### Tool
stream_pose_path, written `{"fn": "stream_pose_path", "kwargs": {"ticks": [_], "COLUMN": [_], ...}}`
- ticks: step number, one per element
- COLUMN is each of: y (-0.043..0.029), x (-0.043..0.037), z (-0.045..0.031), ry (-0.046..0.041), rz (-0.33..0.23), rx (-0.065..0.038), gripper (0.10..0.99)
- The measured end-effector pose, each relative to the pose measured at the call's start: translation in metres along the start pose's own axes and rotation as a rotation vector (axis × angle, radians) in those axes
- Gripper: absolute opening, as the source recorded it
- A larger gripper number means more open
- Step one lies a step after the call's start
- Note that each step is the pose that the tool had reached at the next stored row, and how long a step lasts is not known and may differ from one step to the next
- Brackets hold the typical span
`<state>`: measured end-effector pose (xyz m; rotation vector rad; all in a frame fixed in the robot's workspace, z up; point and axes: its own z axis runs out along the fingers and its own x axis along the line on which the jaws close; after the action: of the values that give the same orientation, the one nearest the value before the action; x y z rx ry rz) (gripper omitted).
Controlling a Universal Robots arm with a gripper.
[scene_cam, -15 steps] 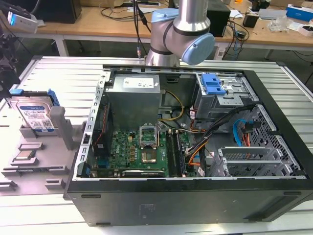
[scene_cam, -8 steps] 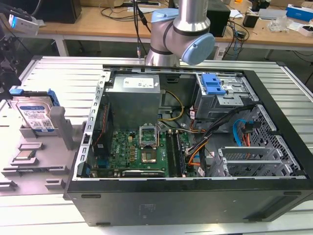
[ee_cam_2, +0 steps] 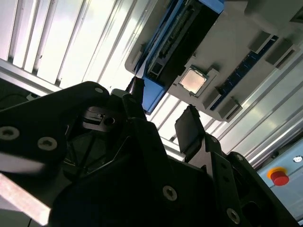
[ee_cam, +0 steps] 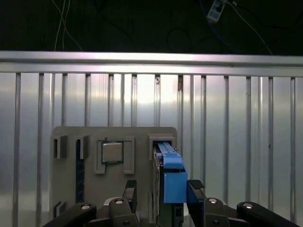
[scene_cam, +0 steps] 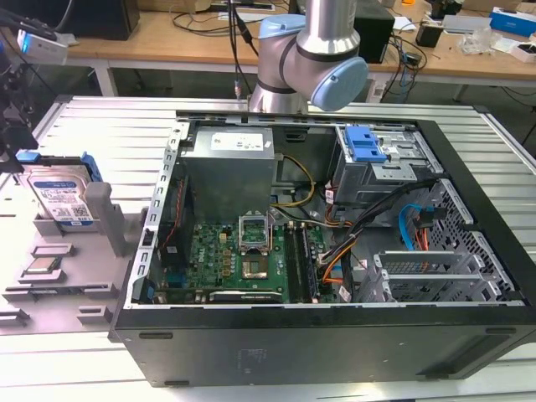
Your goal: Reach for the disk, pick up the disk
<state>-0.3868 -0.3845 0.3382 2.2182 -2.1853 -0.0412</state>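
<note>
Now, the gripper (ee_cam: 163,188) is seen wide open with nothing held, its fingers (ee_cam: 195,188) set either side of the disk (ee_cam: 169,163) in the first wrist view, no contact being shown. Trouble first: the blue bracket (ee_cam: 176,185) could be clipped by a fingertip if the line is slightly off, and the upright drive could be tipped or jammed in its slot; a hold taken on plastic alone could well slip. The processor chip (ee_cam: 112,152) just beside could be knocked too. The disk is stood on edge in the grey fixture (scene_cam: 84,289), at the exterior view's left of the open computer case (scene_cam: 335,335): silver metal, a white-and-blue label (scene_cam: 63,201), blue edging
</note>
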Motion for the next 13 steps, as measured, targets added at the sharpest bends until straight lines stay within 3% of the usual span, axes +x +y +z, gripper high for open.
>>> {"fn": "stream_pose_path", "kwargs": {"ticks": [13], "y": [-0.0003], "x": [0.0], "z": [0.0098], "ry": [0.0001], "rz": [0.0], "rx": [0.0], "gripper": [0.541]}}
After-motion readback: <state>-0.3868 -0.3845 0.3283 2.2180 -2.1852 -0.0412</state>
